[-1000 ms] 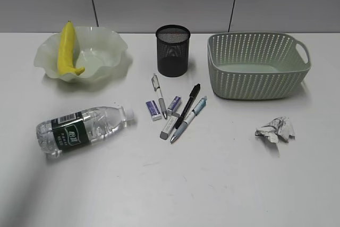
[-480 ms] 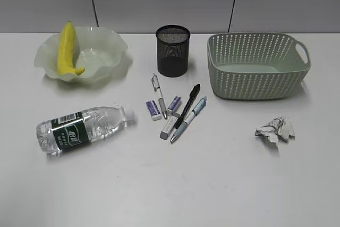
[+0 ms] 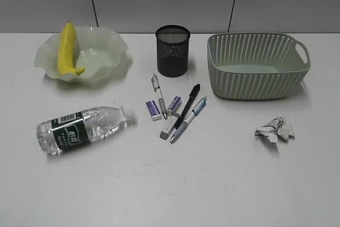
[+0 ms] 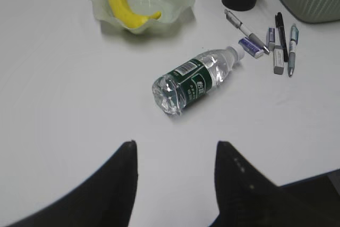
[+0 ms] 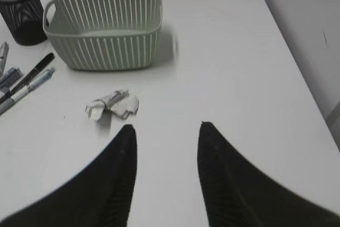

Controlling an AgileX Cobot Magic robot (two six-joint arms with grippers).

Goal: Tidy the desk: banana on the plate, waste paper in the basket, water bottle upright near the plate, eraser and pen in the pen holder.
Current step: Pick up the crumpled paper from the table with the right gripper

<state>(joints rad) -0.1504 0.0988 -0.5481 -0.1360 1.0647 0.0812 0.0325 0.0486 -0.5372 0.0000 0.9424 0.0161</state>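
Note:
The yellow banana (image 3: 66, 49) lies in the pale green ruffled plate (image 3: 114, 43) at the back left. The water bottle (image 3: 79, 130) lies on its side on the white desk (image 3: 212, 184), cap toward the pens. Three pens (image 3: 187, 106) and small erasers (image 3: 153, 109) are scattered in front of the black mesh pen holder (image 3: 172, 50). The waste paper (image 3: 275, 129) sits in front of the sage basket (image 3: 257, 65). My left gripper (image 4: 176, 144) hovers open, short of the bottle (image 4: 194, 81). My right gripper (image 5: 167, 127) is open, high above the desk, well short of the paper (image 5: 111, 104).
A grey panelled wall runs behind the desk. The desk's right edge (image 5: 297, 62) lies well beyond the basket (image 5: 103, 30). Neither arm shows in the exterior view.

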